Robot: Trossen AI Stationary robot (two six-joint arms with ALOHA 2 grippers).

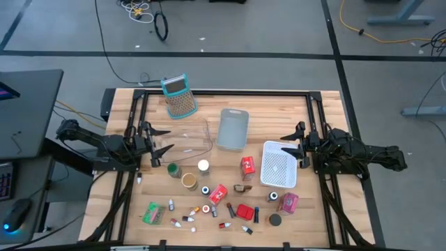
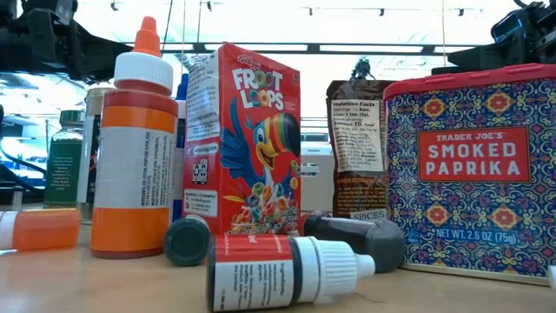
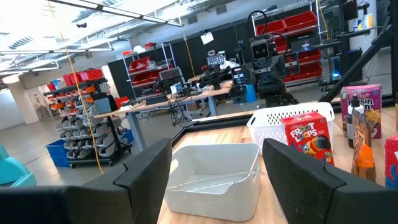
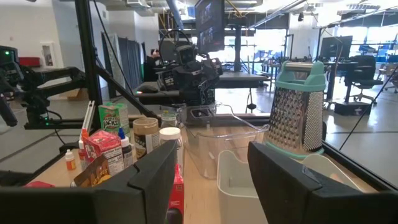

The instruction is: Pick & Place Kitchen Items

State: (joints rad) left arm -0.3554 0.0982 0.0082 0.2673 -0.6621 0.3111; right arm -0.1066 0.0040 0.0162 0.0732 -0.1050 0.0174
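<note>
Both pincers, left (image 1: 166,149) and right (image 1: 291,147), hover released and empty at the wooden tabletop's (image 1: 293,108) sides; small packets, jars and bottles (image 1: 216,199) cluster along its near edge, best approached from above, one isolated item first

Kitchen items (image 1: 217,199), seemingly loose, table-front

On the bench (image 1: 293,209), the grater (image 1: 179,95) lies at the far left, the tub (image 1: 233,129) right of it and the basket (image 1: 279,164) nearer right. Jars (image 1: 182,176), packets (image 1: 152,213) and bottles (image 1: 209,209) scatter along the near edge, between both arms.
</note>
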